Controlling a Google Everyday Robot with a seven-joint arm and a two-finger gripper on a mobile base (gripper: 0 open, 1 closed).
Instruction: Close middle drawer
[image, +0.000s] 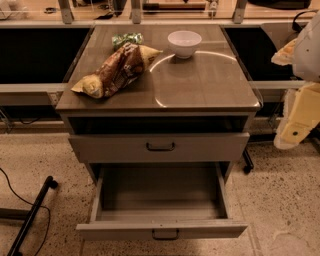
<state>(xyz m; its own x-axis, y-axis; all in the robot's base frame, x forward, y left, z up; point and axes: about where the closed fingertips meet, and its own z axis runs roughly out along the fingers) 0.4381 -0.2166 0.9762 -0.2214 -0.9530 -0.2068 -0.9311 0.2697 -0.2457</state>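
The middle drawer (161, 230) is pulled far out toward me, and its empty grey-tan inside (160, 187) shows. Its flat front carries a small dark bail handle (165, 234). Above it, the taller-fronted top drawer (159, 147) stands slightly out, with a dark gap over its front. The lowest drawer is hidden under the open one. My gripper (294, 129), pale yellow and white, hangs at the right edge of the view. It is beside the cabinet above the top drawer's height, to the right of both drawers and touching neither.
On the cabinet top (200, 85) lie a brown chip bag (116, 70), a green packet (126, 38) and a white bowl (184, 43). A black stand leg (31, 212) and a cable lie on the speckled floor at left. A counter runs behind.
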